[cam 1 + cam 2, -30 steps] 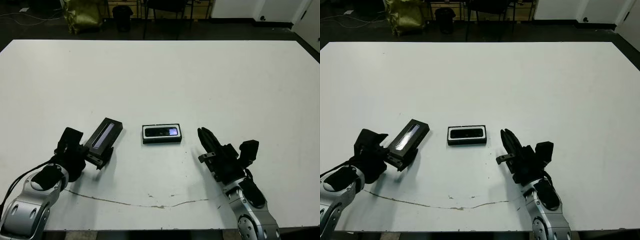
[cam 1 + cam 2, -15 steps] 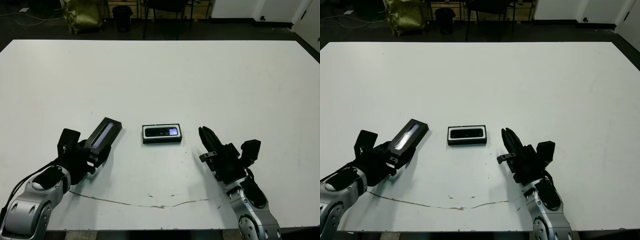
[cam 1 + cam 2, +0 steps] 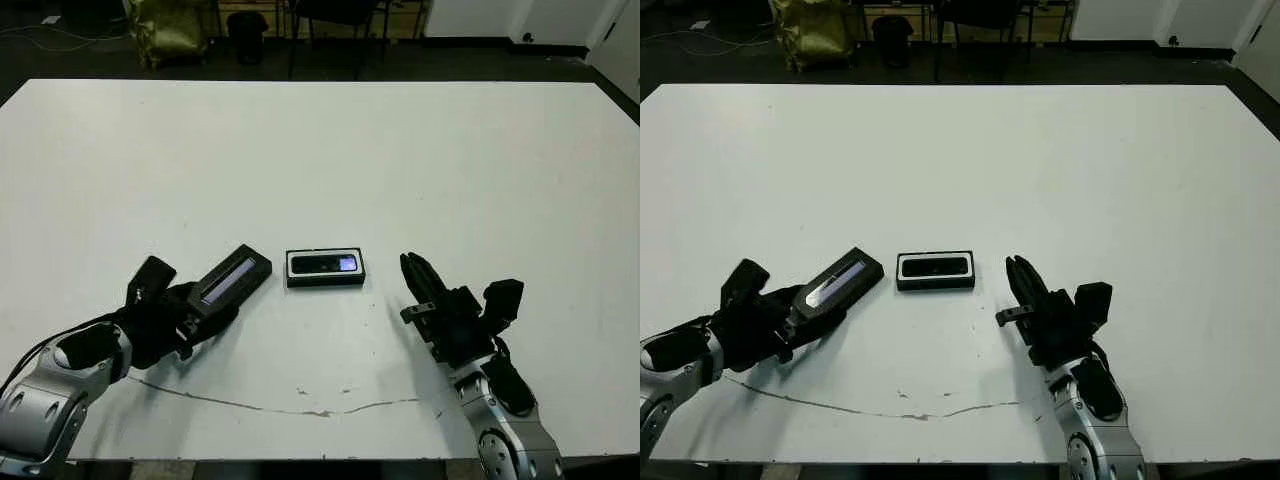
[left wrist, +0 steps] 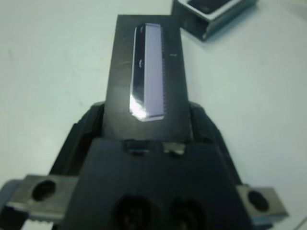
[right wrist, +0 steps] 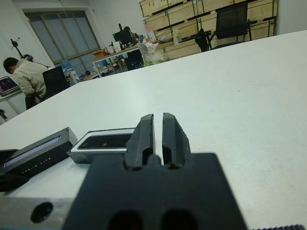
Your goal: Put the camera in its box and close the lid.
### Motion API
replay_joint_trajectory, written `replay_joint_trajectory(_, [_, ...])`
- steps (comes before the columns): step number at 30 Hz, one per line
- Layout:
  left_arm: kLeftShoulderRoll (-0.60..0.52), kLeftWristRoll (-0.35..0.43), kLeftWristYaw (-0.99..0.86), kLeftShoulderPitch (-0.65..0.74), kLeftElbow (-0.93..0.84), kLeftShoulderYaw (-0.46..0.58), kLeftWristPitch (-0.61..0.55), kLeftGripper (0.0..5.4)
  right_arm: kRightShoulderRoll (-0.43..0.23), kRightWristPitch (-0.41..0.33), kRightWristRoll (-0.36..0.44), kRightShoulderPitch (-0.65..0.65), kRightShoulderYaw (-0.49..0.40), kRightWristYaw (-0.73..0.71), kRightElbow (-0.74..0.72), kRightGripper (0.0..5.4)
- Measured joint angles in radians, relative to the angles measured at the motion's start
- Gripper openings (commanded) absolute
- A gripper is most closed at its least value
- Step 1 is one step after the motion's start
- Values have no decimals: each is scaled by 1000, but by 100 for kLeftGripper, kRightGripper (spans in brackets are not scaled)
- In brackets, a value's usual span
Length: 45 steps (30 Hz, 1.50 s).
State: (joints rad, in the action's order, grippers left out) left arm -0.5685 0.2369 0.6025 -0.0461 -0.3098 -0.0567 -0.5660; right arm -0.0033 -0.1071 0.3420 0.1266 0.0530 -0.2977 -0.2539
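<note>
**Lid held left of the box, long axis skewed to the tray**

The left gripper [image 3: 185, 318] is clamped on the near end of the lid [image 3: 232, 280], a rectangular black cover with a long glossy greyish strip along its top. In the left wrist view the two black fingers [image 4: 84, 125] press against the cover's long sides. The lid's far end points forward and to the right, stopping just short of the box [image 3: 325, 268], a shallow rectangular black tray with a white lining. No contact between lid and box is visible.

The camera [image 3: 325, 264], a slim black bar with a glossy face, lies inside the tray. The tray's long axis runs left to right on the white table [image 3: 400, 150]. The lid's long axis is diagonal to it, so the coming move appears to call for a rightward carry plus a rotation to align the two.

The right gripper [image 3: 420, 287] sits near and right of the box, fingers together and holding nothing. The left arm already holds the lid.
</note>
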Motion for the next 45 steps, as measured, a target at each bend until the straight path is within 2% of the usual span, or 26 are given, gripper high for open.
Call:
replay_joint_trajectory(4, [-48, 11, 70, 36, 24, 59, 67, 260, 1, 14, -1, -1, -2, -5, 11, 0])
replay_joint_trajectory(8, [-144, 31, 163, 179, 36, 121, 109, 260, 2, 14, -1, -2, -3, -5, 16, 0])
replay_joint_trajectory(11, [-185, 40, 201, 312, 44, 121, 100, 260, 3, 13, 0, -2, -5, -5, 15, 0])
replay_joint_trajectory(20, [-191, -27, 335, 593, 213, -47, 144, 260, 1, 19, -9, -1, -11, 2, 17, 0])
replay_joint_trajectory(26, [-136, -78, 473, 715, 409, -167, 255, 260, -6, 23, 0, -4, -25, -8, 22, 0])
replay_joint_trajectory(37, [-19, -120, 684, 830, 763, -269, 325, 260, -10, 46, 14, -17, -52, -15, 47, 0])
replay_joint_trajectory(45, [21, -166, 768, 853, 866, -309, 344, 260, -12, 46, 12, -18, -50, -13, 48, 0])
